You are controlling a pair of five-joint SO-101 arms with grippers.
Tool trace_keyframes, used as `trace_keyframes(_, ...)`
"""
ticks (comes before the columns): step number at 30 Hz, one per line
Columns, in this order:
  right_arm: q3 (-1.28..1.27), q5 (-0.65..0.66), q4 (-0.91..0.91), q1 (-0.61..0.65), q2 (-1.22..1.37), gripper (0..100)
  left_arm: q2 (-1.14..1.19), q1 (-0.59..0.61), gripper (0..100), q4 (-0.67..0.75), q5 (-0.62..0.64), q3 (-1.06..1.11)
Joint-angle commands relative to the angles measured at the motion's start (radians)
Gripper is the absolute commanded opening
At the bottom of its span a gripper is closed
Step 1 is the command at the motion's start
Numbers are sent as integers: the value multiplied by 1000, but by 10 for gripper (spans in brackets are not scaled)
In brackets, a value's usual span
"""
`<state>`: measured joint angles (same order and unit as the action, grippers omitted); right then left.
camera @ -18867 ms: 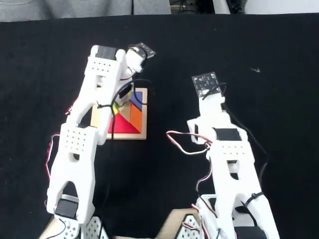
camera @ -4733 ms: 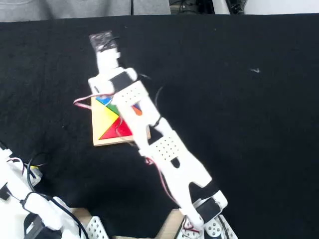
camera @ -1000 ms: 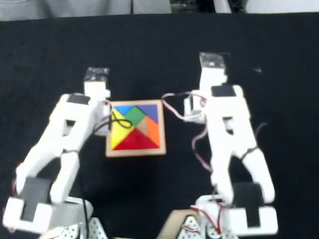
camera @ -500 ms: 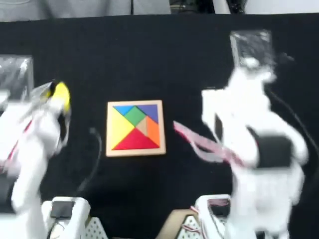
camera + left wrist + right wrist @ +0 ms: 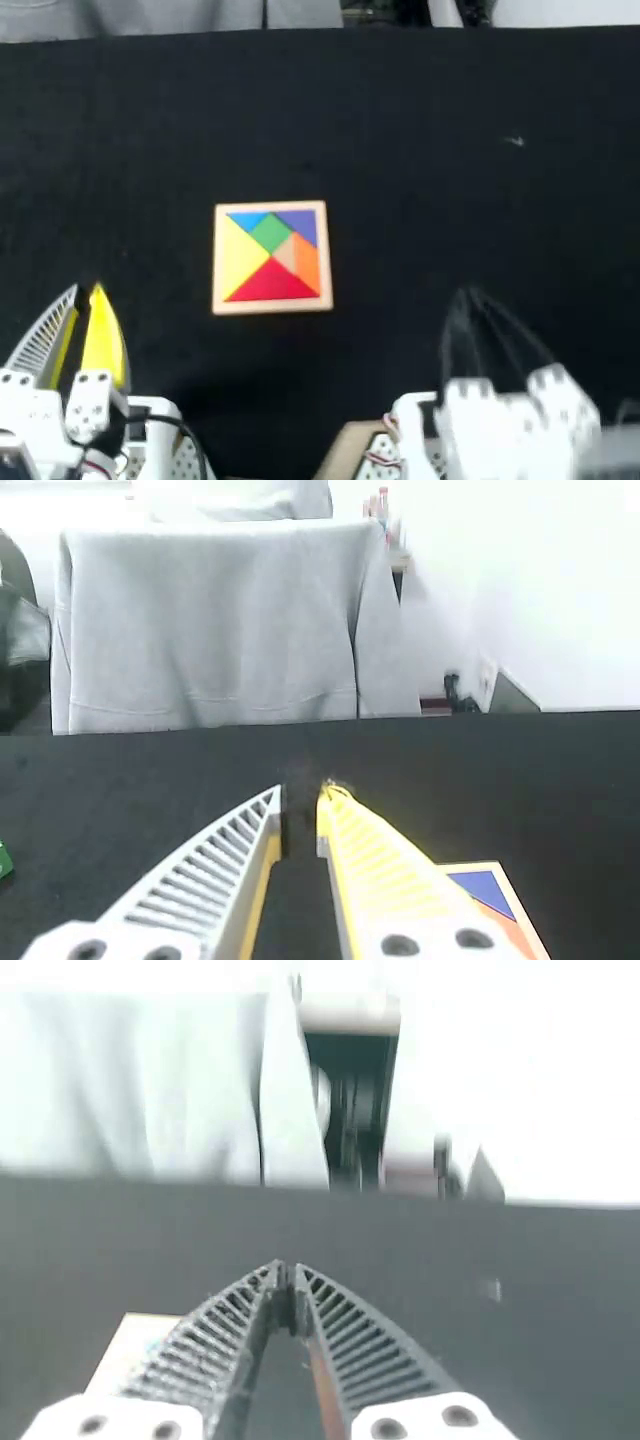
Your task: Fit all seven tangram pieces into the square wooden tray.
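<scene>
High view: wooden tray [image 5: 272, 308] has one empty slot, I count six colours of tangram pieces [image 5: 268, 255] lying flush. Left claw [image 5: 300, 796] tips slightly apart, empty; right claw [image 5: 285, 1272] tips together, empty. Tray ahead, between both claws, well apart. I judge one piece left to place.

We hold our 2 white arms folded high over their bases, the left arm [image 5: 60, 425] and the right arm [image 5: 510, 425] side by side. Our left gripper [image 5: 300, 798], with 1 white ribbed finger and 1 yellow ribbed finger, points forward, tips slightly apart with nothing between them. Our right gripper [image 5: 287, 1278], with 2 dark ribbed fingers, points forward too, tips closed and empty.
</scene>
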<state>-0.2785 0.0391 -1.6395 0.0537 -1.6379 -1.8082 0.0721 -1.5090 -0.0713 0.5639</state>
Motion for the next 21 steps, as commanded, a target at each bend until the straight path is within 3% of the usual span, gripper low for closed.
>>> trace_keyframes(1,-111,78,86,-20,-197,11,-6,8,73,-26,-8,28)
trace_keyframes(4,-228,106,109,-20,-265,11,-14,10,73,-5,-9,64)
trace_keyframes(11,-529,104,295,-20,-259,12,-15,10,73,298,-106,441)
trace_keyframes(18,-908,106,620,-20,-259,14,-15,102,73,678,-100,900)
trace_keyframes(21,-1087,100,740,-20,-259,12,-15,136,73,778,-17,1049)
